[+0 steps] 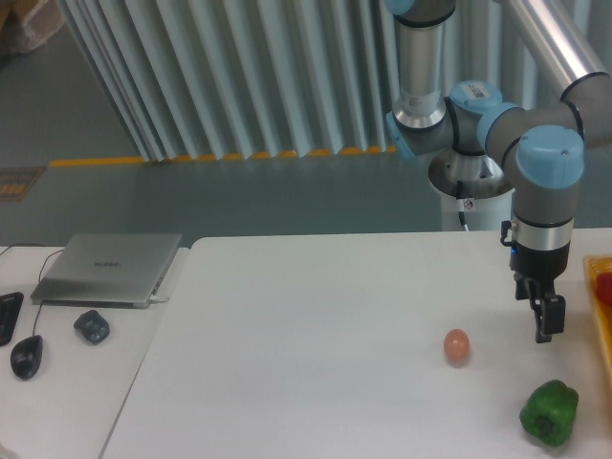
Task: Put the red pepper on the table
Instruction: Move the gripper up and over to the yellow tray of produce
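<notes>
A green pepper [549, 412] and an orange-pink ball [457, 345] are lying on the table [316, 363] near the gripper [547, 330], which is hanging empty; its finger spacing is unclear.

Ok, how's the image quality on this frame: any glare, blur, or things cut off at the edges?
Fixed camera view: soft, even light, faint shadows under the green pepper and the egg-shaped ball; the table looks slightly washed out; overall soft focus. The yellow tray and red pepper are cut off at the right edge. The gripper is too dark to read its jaws.
</notes>
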Tool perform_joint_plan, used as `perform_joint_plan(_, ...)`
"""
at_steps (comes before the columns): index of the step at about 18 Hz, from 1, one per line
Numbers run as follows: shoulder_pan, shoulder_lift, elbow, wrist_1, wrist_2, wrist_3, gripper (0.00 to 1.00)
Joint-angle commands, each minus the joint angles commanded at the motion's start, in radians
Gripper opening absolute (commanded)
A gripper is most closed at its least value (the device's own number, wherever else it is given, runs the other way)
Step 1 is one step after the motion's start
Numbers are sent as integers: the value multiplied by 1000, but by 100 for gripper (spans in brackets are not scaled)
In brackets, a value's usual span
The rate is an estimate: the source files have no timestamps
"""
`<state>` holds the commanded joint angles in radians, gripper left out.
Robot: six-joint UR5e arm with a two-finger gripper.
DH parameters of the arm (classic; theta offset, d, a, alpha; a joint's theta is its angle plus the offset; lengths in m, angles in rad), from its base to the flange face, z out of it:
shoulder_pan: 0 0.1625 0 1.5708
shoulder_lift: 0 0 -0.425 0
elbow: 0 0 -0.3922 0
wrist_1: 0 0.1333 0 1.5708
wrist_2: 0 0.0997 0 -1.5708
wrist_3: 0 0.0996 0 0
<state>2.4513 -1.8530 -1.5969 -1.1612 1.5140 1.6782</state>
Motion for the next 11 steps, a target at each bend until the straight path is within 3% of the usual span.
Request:
perform_joint_plan(6, 6, -6, 14, 2, 2, -3, 100)
perform_joint_plan(11, 100, 2, 18, -23, 0, 15, 100)
